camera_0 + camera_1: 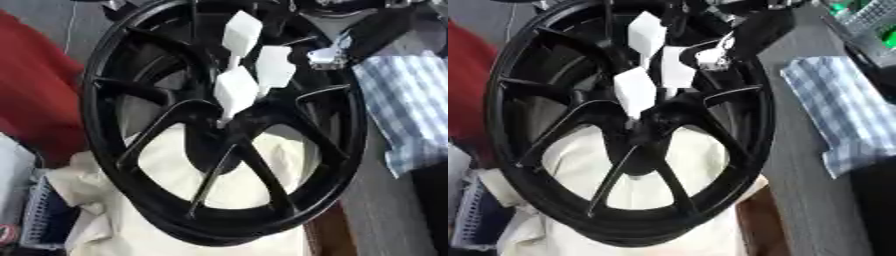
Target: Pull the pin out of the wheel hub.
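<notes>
Left eye view shows three white pins [236, 90] seated in the wheel hub [229, 125]. You haven't gripped one; your right robot hand [715, 52] hovers beside them, fingers unreadable. Close on one pin and draw it out along its axis.

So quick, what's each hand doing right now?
Left hand: not in view.
Right hand: by the wheel rim at top right; open or shut cannot be told.
</notes>
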